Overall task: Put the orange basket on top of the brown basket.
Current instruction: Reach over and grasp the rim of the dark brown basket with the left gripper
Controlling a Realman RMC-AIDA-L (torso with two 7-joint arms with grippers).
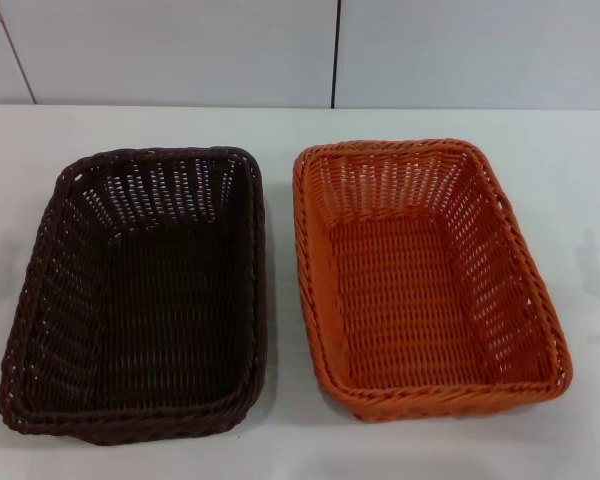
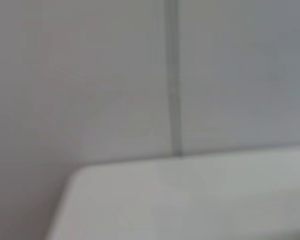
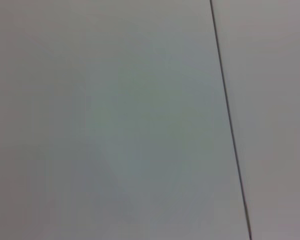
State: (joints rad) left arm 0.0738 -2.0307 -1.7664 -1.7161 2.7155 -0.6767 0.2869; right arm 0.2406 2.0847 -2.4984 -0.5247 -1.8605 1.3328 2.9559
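Note:
The orange basket (image 1: 425, 275) sits on the white table (image 1: 280, 130) at the right in the head view. The brown basket (image 1: 145, 290) sits beside it on the left. Both are upright and empty, with a narrow gap between them. Neither gripper shows in any view. The left wrist view shows only a table corner (image 2: 190, 200) and the wall; the right wrist view shows only a plain wall panel with a dark seam (image 3: 230, 120).
A pale wall with a dark vertical seam (image 1: 335, 50) runs behind the table's far edge. Bare table surface lies behind the baskets and to the far right (image 1: 590, 200).

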